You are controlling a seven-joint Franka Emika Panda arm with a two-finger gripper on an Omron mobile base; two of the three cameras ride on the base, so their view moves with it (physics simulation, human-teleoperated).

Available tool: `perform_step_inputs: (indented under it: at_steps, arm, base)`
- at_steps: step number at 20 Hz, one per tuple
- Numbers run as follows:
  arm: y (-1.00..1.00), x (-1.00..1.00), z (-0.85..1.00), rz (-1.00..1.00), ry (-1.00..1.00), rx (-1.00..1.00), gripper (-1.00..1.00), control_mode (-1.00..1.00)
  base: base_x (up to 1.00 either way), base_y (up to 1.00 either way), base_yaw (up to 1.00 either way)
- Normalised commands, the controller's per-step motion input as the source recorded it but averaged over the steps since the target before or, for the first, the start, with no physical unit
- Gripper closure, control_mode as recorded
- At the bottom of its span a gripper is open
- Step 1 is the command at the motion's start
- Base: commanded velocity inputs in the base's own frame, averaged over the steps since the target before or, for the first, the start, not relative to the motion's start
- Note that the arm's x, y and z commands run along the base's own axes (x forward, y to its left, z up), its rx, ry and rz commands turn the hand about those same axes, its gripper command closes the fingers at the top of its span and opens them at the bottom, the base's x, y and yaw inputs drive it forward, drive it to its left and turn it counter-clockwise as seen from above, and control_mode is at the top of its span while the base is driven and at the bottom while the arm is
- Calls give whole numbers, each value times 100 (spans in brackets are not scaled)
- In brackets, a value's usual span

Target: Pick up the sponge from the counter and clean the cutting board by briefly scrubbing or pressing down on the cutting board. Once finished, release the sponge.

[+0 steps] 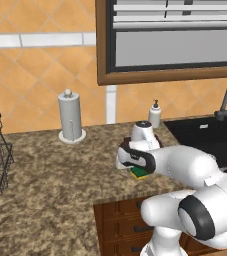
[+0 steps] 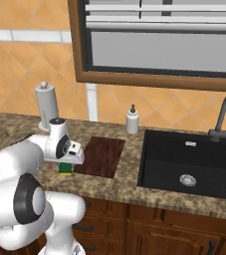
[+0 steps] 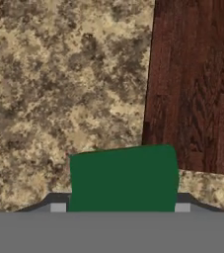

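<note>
Gripper (image 3: 120, 207): closed on the small green-topped, yellow-based sponge (image 3: 123, 178), low over the granite table (image 3: 59, 89).
Board: the dark reddish-brown wooden cutting board (image 3: 197, 84) lies just beyond, offset toward one finger.

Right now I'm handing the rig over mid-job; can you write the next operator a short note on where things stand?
Gripper: down at the counter, fingers closed on either side of the small green-topped, yellow-based sponge; it looks gripped.
Sponge: on or just above the speckled brown-and-beige granite counter, next to the near left corner of the board, not on it.
Flat dark reddish-brown wooden cutting board: lies bare on the counter, left of the black sink basin.
Done: reach and closing on the sponge.
Left: lift it, carry it over the board, press or scrub briefly, then release it.
</note>
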Motion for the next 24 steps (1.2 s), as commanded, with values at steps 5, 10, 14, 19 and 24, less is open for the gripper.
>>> perform_step_inputs:
  at_steps: [5, 10, 14, 19, 24]
  arm:
    - [-32, 32, 57, -1, 5, 3, 100, -100]
    - [-25, 33, 4, -3, 7, 0, 100, -100]
    - [-23, 34, -5, -2, 4, 0, 100, -100]
    - [-28, 24, -28, -1, 1, 0, 100, -100]
    - [-18, 14, -45, 0, 0, 0, 100, -100]
  base:
    - [0, 0, 0]
    - [0, 0, 0]
    - [0, 0, 0]
    - [0, 0, 0]
    - [0, 0, 0]
